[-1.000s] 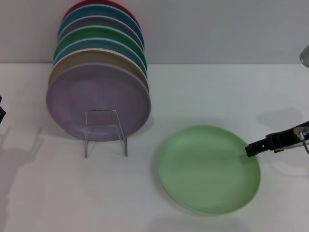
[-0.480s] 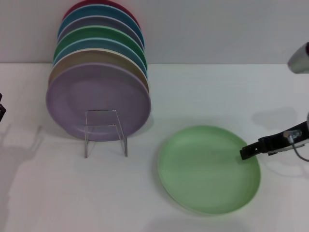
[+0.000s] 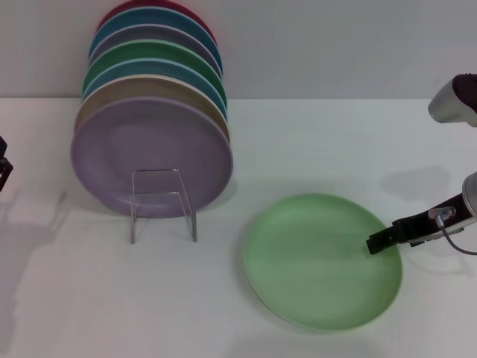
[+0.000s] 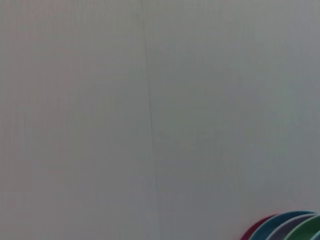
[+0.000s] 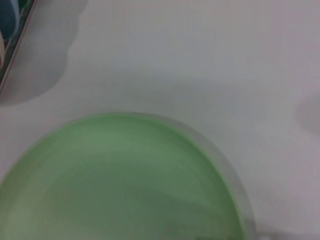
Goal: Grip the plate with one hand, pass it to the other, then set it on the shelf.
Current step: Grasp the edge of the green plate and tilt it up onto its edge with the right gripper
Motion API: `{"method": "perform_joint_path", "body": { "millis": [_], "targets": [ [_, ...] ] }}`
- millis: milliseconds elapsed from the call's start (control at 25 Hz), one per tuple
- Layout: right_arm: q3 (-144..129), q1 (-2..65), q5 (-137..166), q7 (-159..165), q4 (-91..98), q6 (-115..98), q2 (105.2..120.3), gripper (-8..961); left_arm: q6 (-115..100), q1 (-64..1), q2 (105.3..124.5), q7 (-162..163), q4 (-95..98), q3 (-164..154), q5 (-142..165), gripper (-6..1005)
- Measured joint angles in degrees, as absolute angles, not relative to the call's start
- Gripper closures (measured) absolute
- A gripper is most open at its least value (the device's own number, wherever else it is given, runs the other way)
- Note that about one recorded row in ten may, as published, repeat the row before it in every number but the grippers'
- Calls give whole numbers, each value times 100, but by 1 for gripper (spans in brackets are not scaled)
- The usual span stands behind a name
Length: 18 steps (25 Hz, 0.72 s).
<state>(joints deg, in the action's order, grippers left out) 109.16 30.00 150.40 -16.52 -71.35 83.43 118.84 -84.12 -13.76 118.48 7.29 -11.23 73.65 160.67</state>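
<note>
The pale mint-green plate (image 3: 322, 259) lies flat on the white table, right of centre; it fills the lower part of the right wrist view (image 5: 120, 185). My right gripper (image 3: 375, 243), slim and black with a thin grey cable, reaches in from the right, its tip at the plate's right rim. The metal wire rack (image 3: 163, 203) stands at the left, holding several plates on edge with a lilac plate (image 3: 149, 153) in front. My left gripper (image 3: 4, 170) barely shows at the far left edge, away from the plates.
The silver-and-white part of the right arm (image 3: 455, 101) hangs at the upper right. The stacked plates' tops show in the left wrist view (image 4: 285, 227) against a grey wall. Bare white table lies between rack and plate and along the front.
My right gripper has slid slightly left and down along the plate's right rim. The silver arm part has come further into view. The plate has not moved.
</note>
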Motion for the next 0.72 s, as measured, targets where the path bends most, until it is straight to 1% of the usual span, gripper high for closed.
{"method": "perform_joint_path", "body": {
  "millis": [560, 680, 720],
  "targets": [
    [10877, 3015, 15109, -1652, -7019, 8247, 11882, 151, -8339, -1436, 11852, 737, -1125, 7365, 16067, 184],
    [10854, 3016, 15109, -1652, -7015, 8212, 11882, 195, -8339, -1436, 11855, 745, -1125, 7362, 16067, 184],
    [10853, 3017, 15109, -1652, -7013, 8205, 11883, 238, -8339, -1436, 11856, 747, -1126, 7360, 16067, 183]
  ]
}}
